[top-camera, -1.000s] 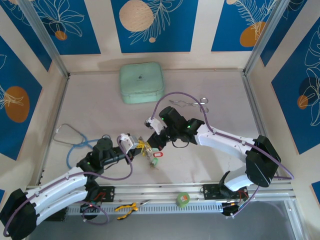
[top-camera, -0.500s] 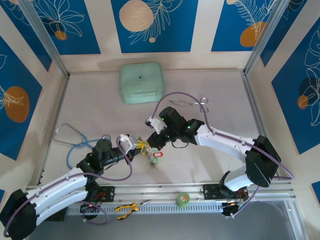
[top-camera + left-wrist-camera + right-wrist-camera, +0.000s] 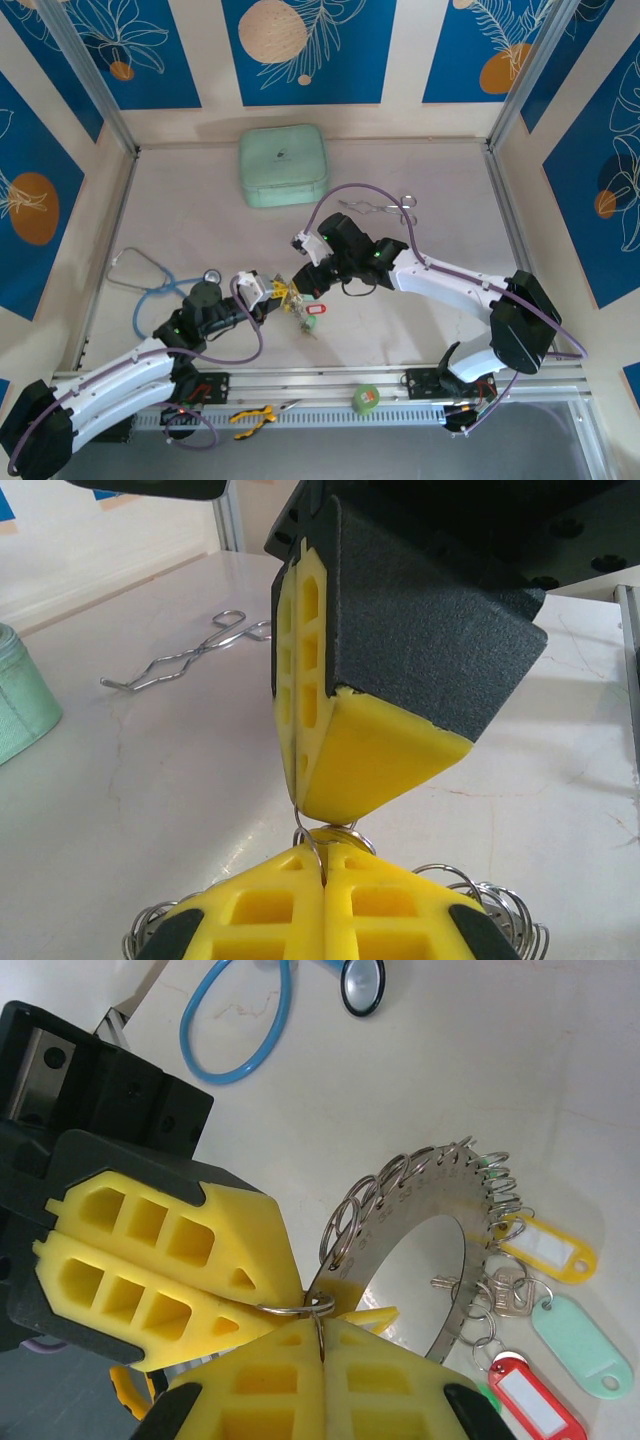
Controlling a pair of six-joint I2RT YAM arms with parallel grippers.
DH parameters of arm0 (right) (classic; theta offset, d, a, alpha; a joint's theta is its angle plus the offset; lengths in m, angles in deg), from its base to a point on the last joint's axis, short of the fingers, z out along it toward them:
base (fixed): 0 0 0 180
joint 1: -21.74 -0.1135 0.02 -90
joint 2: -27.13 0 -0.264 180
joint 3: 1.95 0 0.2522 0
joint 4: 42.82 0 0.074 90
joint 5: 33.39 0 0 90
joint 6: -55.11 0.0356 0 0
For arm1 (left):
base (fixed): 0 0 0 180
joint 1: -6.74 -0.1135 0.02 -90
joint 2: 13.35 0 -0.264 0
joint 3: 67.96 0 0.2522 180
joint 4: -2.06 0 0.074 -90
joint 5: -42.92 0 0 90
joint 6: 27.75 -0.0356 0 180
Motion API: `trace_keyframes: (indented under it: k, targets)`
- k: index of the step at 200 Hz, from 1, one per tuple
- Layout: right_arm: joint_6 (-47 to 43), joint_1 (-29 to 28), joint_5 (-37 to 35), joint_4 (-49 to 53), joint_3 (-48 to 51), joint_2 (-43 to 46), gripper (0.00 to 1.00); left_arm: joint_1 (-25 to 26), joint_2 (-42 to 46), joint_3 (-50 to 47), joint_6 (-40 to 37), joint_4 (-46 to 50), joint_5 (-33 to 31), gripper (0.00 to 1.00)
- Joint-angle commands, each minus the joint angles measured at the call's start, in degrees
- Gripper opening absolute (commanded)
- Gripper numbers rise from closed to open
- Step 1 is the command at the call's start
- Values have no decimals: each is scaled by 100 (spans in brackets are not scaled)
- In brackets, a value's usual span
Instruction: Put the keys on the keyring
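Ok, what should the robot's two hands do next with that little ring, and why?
Probably twist the small silvery wire ring gently onto the large flat silvery keyring: both pairs of jaws are shut, pinching it together at that keyring's edge.

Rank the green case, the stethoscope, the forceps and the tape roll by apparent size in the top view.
1. green case, largest
2. stethoscope, sprawling about as wide but partly under the left arm, so unsure against the case
3. forceps
4. tape roll, smallest
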Motion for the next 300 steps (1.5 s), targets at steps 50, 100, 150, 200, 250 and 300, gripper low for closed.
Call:
trace_keyframes:
  k: [50,100,150,200,250,300]
  targets:
    - [200,38,-207,-186,76,-234,0,39,-22,-57,183,-683,451,0]
    - [329,64,-74,-62,-29,-372,0,37,-32,-119,97,-867,503,0]
    - [453,231,164,-228,158,-151,0,38,87,-298,69,-1145,462,0]
    - [366,439,565,-386,400,168,0,37,180,-396,221,-1206,352,0]
    - [-815,249,364,-599,666,559,0,40,131,-418,1189,-1463,-84,0]
    - [-3718,100,-104,-1241,1174,1357,0,37,297,-260,2291,-1085,-331,0]
